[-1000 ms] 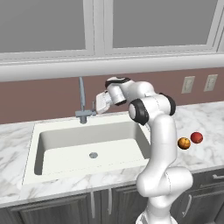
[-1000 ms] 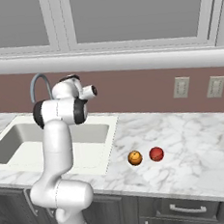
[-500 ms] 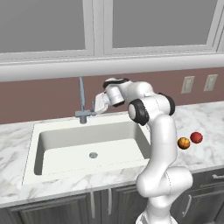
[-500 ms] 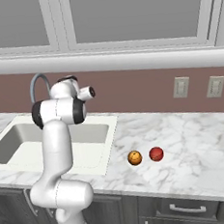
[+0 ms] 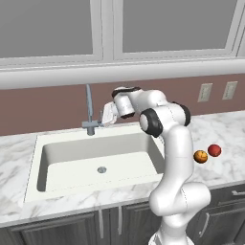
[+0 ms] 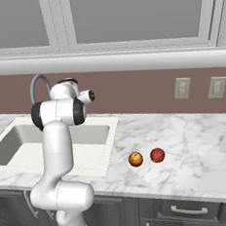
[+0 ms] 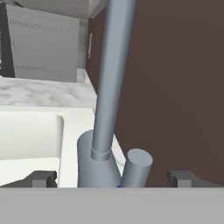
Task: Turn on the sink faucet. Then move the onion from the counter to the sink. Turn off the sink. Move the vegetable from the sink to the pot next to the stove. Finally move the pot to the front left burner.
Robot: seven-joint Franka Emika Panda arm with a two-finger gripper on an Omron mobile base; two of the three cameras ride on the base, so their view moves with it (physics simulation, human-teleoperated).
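Observation:
The sink faucet [image 5: 89,107] rises grey-blue behind the cream sink [image 5: 57,165], and its arch [image 6: 36,85] shows past my arm. My gripper [image 5: 108,115] hovers just right of the faucet's base and is open. In the hand view the spout [image 7: 111,74], its base and the short side lever [image 7: 136,167] stand between my fingertips [image 7: 42,178] without touching them. No water shows. The red onion [image 5: 215,150] [image 6: 157,155] rests on the white marble counter [image 6: 196,141], right of the sink. The pot and the stove are out of view.
An orange ball with dark stripes [image 5: 200,156] [image 6: 135,159] lies just left of the onion. The brown back wall with two outlets [image 6: 182,88] runs close behind the faucet. A grey ribbed box [image 7: 43,43] stands on the counter beyond the sink.
My hand has edged a little left and down toward the faucet base, its jaws still open. Both balls lie where they were.

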